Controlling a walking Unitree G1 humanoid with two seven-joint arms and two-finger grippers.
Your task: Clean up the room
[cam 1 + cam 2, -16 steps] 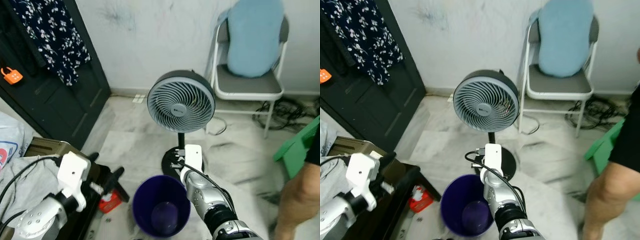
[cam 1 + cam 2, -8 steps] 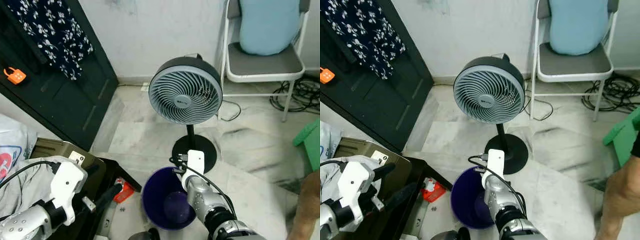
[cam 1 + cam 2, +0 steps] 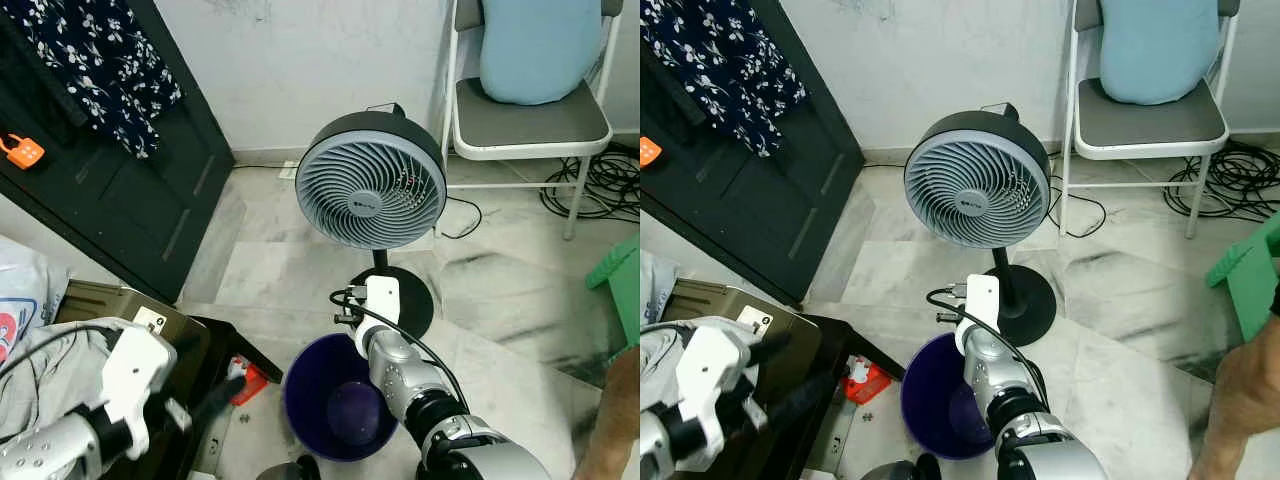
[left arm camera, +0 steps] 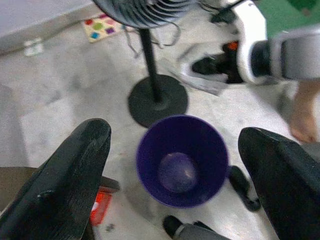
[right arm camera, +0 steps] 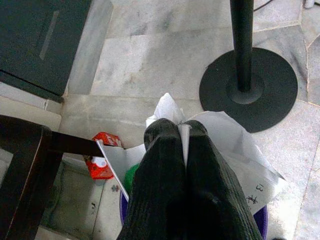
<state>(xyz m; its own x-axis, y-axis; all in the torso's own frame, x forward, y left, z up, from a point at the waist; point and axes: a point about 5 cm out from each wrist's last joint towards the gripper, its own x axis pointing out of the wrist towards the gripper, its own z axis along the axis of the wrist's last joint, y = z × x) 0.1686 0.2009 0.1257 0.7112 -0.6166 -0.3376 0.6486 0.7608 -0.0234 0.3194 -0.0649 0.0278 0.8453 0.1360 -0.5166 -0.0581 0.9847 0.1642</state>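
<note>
Hanging at the far left against a dark door (image 3: 130, 190) is one navy floral garment (image 3: 95, 70), and below it one orange padlock (image 3: 22, 152); its dial marks are too small to read. A white bag with red and blue print (image 3: 15, 300) is cut off by the frame edge, so its lettering cannot be made out. Beside it sit an olive case (image 3: 120, 305) bearing a small white label, unreadable, and a dark stool (image 3: 225, 350).

The left gripper (image 4: 175, 165) hovers above the floor with its two fingers (image 4: 65, 185) spread wide and nothing between them. Framed between them from above is one purple bucket (image 3: 335, 410) standing on the marble floor (image 3: 500, 300). One red carton (image 3: 247, 382) lies on the floor between the stool and the bucket; its print is too blurred to read.

The right gripper (image 5: 182, 135) is poised over the bucket's rim, fingers (image 5: 160, 175) pressed together on crumpled white paper (image 5: 235, 150). The sheet carries faint handwriting near one corner, illegible. From the head camera the paper is hidden behind the right wrist.

Just behind the bucket stands one grey pedestal fan (image 3: 370, 190); a small logo sits at the grille centre, unreadable. Farther right, one white folding chair (image 3: 530, 120) holds a light blue cushion (image 3: 540, 50), black cables (image 3: 605, 185) lie under it, a green object (image 3: 625, 290) is cut off, and a person's leg (image 3: 612, 420) shows at the corner.
</note>
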